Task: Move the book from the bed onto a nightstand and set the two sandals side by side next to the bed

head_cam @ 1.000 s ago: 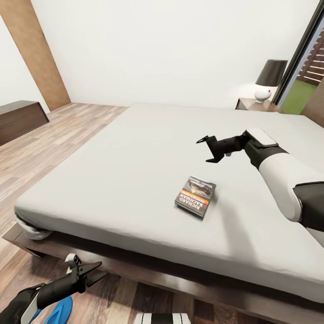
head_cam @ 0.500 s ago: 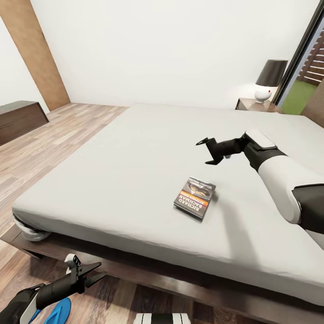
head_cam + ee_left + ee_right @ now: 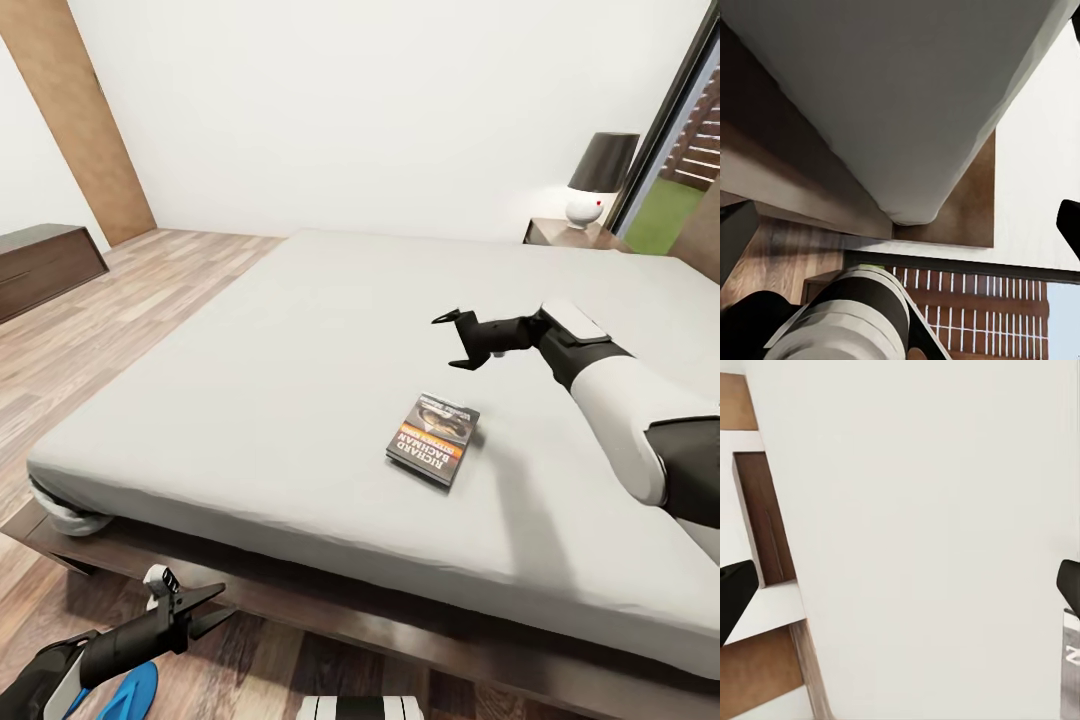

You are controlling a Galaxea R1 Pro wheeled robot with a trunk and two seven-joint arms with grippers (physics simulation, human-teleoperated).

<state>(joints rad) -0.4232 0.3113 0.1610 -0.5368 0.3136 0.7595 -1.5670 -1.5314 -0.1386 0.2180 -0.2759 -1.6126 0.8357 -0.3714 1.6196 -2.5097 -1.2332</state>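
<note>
The bed (image 3: 300, 380), one low platform bed with a dark brown frame and a pale grey-white mattress, is spread across the middle of the head view from lower left to right edge; its mattress corner and frame are also seen in the left wrist view (image 3: 907, 112). One light wood-plank floor (image 3: 110, 320) is seen at the left of the frame. One long low dark bench (image 3: 45, 265) is placed at the left edge against the wall. One nightstand (image 3: 570, 235) is seen at the upper right beyond the bed, and one lamp (image 3: 600, 178) with a dark shade and white base is stood on it.

Two arms are counted. The right gripper (image 3: 452, 342) is held above the mattress, right of centre, its fingers spread apart and nothing between them. The left gripper (image 3: 205, 608) is held low at the lower left over the floor, just before the bed frame, its fingers likewise parted and empty.

One book (image 3: 433, 437) is laid flat on the mattress, centre-right, below the right gripper and apart from it. Two blue sandals are partly seen on the floor at the bottom left, beneath the left arm.
</note>
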